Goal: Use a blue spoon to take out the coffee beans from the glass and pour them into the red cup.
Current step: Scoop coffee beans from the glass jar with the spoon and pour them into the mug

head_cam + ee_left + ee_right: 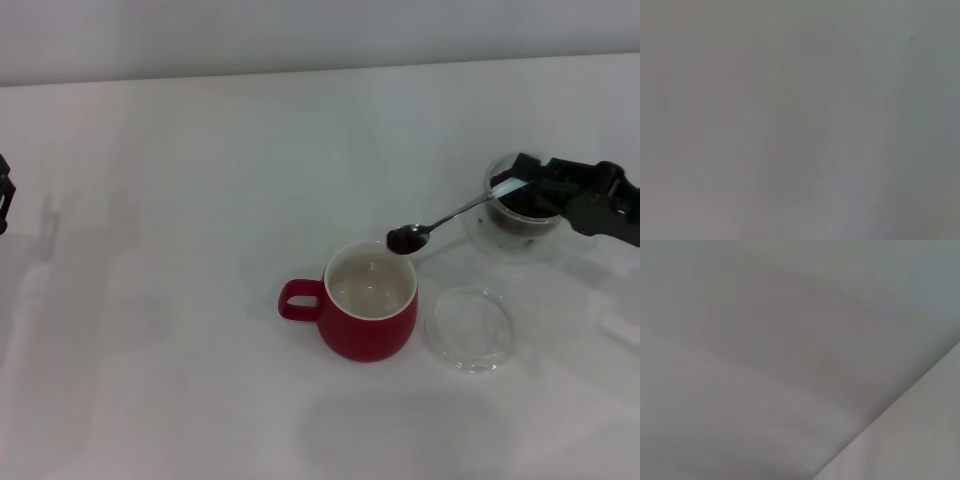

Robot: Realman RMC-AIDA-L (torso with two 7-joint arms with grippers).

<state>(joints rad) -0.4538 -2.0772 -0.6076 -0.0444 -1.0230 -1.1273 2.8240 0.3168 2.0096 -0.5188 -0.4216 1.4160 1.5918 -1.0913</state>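
Observation:
In the head view the red cup stands mid-table, white inside, handle to the left. My right gripper comes in from the right and is shut on the blue spoon by its pale handle. The spoon's bowl holds dark coffee beans and hovers just above the cup's far right rim. The glass stands behind the gripper at the right, partly hidden, with dark beans inside. My left gripper is parked at the far left edge. Both wrist views show only bare pale surface.
A flat clear round dish lies right of the red cup, in front of the glass. The white table ends at a pale wall along the far edge.

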